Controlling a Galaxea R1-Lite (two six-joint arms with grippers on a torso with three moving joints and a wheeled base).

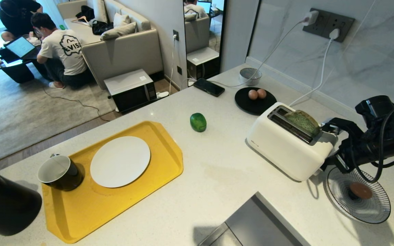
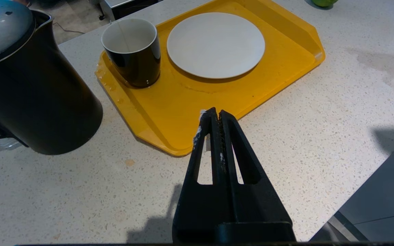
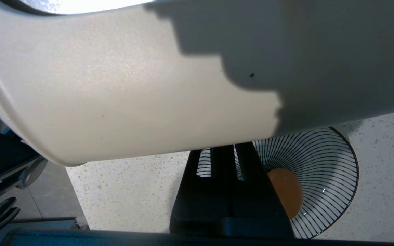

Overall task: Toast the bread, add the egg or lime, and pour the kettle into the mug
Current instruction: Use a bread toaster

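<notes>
On the white speckled counter [image 1: 217, 177] in the head view, a white toaster [image 1: 286, 147] stood with the bread [image 1: 303, 121] sticking up from one slot. The right gripper [image 1: 330, 128] sat at the toaster's end by the bread, its fingertips hidden there. Behind the toaster, two eggs [image 1: 257, 94] lay on a black plate [image 1: 248, 106], with a phone [image 1: 209, 87] and a small grey bowl [image 1: 250, 76] nearby. The lime [image 1: 198, 122] lay alone between toaster and yellow tray [image 1: 115, 205]; the tray carried a white plate [image 1: 120, 161] and the mug [image 1: 60, 172]. The kettle [image 1: 2, 205] stood just beside the tray's near corner. Another egg [image 1: 361, 190] rested in a striped bowl [image 1: 357, 196] under the right arm. A seated person's shirt read "EVISU".

From the left wrist, the left gripper [image 2: 215, 118] hung clenched and empty above the tray's edge, apart from kettle [image 2: 29, 89] and mug [image 2: 132, 51].

From the right wrist, the toaster's wall [image 3: 132, 102] filled the frame and blocked the fingertips; the visible black fingers [image 3: 227, 164] lay pressed together, grasping nothing visible, beside the egg [image 3: 286, 191] in its bowl [image 3: 320, 160].
</notes>
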